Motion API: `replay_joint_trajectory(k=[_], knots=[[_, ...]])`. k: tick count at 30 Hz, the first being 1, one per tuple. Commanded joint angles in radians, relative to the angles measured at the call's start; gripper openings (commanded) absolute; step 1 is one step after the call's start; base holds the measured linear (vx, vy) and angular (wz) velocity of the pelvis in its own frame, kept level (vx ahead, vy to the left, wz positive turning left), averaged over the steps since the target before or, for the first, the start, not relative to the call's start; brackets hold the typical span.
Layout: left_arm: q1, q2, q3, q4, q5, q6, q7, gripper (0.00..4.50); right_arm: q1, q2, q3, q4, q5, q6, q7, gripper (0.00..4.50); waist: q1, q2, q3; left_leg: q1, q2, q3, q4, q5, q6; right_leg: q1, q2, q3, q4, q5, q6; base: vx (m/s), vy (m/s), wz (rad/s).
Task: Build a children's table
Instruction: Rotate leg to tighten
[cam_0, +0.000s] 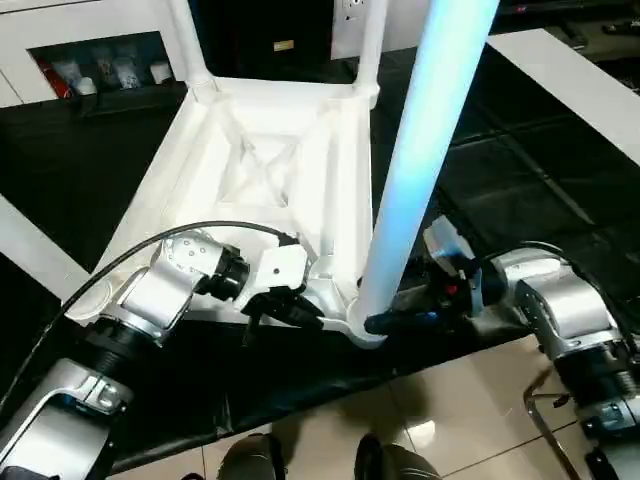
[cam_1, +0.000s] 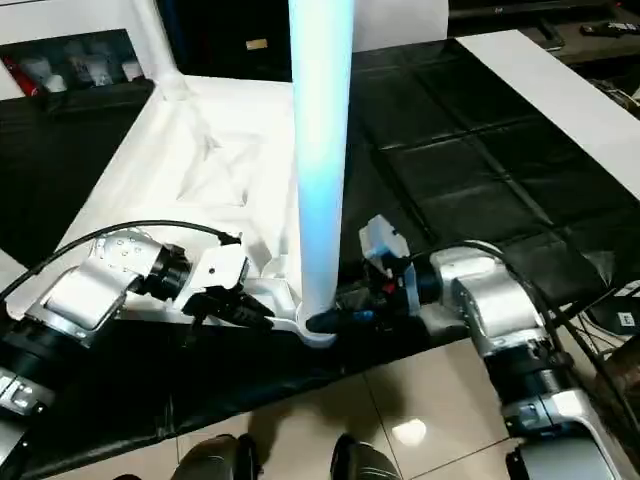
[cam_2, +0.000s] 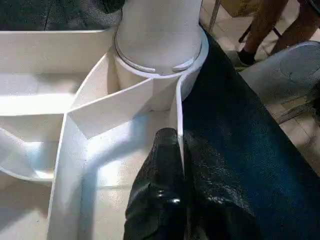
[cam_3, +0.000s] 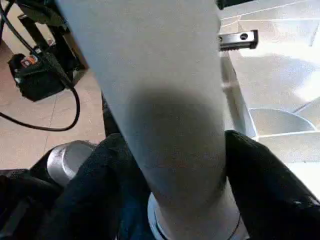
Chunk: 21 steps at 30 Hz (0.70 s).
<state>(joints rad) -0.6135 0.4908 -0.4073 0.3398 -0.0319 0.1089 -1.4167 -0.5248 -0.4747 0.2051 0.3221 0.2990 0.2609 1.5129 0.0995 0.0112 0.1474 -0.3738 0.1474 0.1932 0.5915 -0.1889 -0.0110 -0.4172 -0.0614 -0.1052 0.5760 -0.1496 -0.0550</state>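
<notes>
The children's table lies upside down on a black surface, its ribbed white top (cam_0: 250, 170) facing up. Two far legs (cam_0: 185, 40) (cam_0: 370, 45) stand in their corner sockets. A third leg (cam_0: 420, 150) rises from the near corner socket (cam_0: 362, 325). My left gripper (cam_0: 300, 312) is shut on the thin rim wall of the top just beside that socket (cam_2: 160, 55); one black finger (cam_2: 165, 165) lies against the wall. My right gripper (cam_0: 385, 322) grips the base of the near leg (cam_3: 150, 75), a black finger (cam_3: 260, 175) pressed on each side.
A white cabinet (cam_0: 90, 50) with dark compartments stands at the back left. A white panel (cam_0: 580, 90) lies at the right and a white board (cam_0: 30, 250) at the left. Tiled floor (cam_0: 430, 420) runs along the near edge. A person's legs (cam_2: 270, 25) stand nearby.
</notes>
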Motion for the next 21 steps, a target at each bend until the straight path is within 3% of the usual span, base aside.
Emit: replay_joint_trajectory(k=[1, 9, 15, 18, 19, 20, 21], knots=[[-0.024, -0.013, -0.016, 0.004, 0.013, -0.025, -0.005, 0.00, -0.009, -0.002, 0.007, -0.004, 0.007, 0.008, 0.016, 2.67, -0.007, -0.012, -0.083, 0.018, 0.093, -0.040, -0.064, -0.112, 0.117, 0.059, -0.112, 0.073, -0.074, -0.373, -0.157, 0.000, 0.000, 0.00], [-0.032, -0.021, -0.010, 0.021, 0.008, -0.019, 0.008, 0.00, 0.007, -0.007, 0.011, -0.022, 0.034, 0.047, 0.028, 2.15, -0.002, -0.010, -0.085, 0.016, 0.094, -0.041, -0.065, -0.111, 0.113, 0.062, -0.113, 0.073, -0.071, -0.355, -0.164, 0.000, 0.000, 0.00], [-0.036, -0.048, 0.013, 0.006, -0.012, 0.041, 0.044, 0.00, 0.040, 0.024, -0.022, -0.099, 0.082, 0.171, -0.068, 2.11, 0.003, -0.010, -0.086, 0.017, 0.095, -0.041, -0.065, -0.100, 0.114, 0.062, -0.113, 0.074, -0.070, -0.351, -0.164, 0.000, 0.000, 0.00], [-0.050, -0.088, 0.034, -0.005, -0.006, 0.129, 0.133, 0.00, 0.068, 0.089, -0.034, -0.163, 0.059, 0.231, -0.239, 2.11, 0.001, -0.008, -0.080, 0.022, 0.092, -0.043, -0.068, -0.139, 0.084, 0.057, -0.114, 0.072, -0.082, -0.429, -0.143, 0.000, 0.000, 0.00], [-0.052, -0.106, 0.042, -0.008, -0.008, 0.155, 0.162, 0.00, 0.071, 0.116, -0.039, -0.172, 0.040, 0.247, -0.305, 2.11, -0.002, -0.010, -0.079, 0.021, 0.090, -0.045, -0.069, -0.147, 0.075, 0.060, -0.116, 0.071, -0.084, -0.451, -0.135, 0.000, 0.000, 0.00], [-0.054, -0.117, 0.048, -0.010, -0.010, 0.171, 0.180, 0.00, 0.071, 0.135, -0.042, -0.177, 0.027, 0.258, -0.349, 2.11, -0.005, -0.004, -0.078, 0.023, 0.086, -0.046, -0.069, -0.162, 0.060, 0.058, -0.115, 0.069, -0.092, -0.492, -0.120, 0.000, 0.000, 0.00], [-0.059, -0.149, 0.057, -0.011, -0.010, 0.207, 0.226, 0.00, 0.065, 0.196, -0.068, -0.185, 0.020, 0.300, -0.462, 2.11, -0.014, -0.007, -0.075, 0.021, 0.084, -0.048, -0.071, -0.163, 0.047, 0.060, -0.115, 0.069, -0.094, -0.516, -0.106, 0.000, 0.000, 0.00]])
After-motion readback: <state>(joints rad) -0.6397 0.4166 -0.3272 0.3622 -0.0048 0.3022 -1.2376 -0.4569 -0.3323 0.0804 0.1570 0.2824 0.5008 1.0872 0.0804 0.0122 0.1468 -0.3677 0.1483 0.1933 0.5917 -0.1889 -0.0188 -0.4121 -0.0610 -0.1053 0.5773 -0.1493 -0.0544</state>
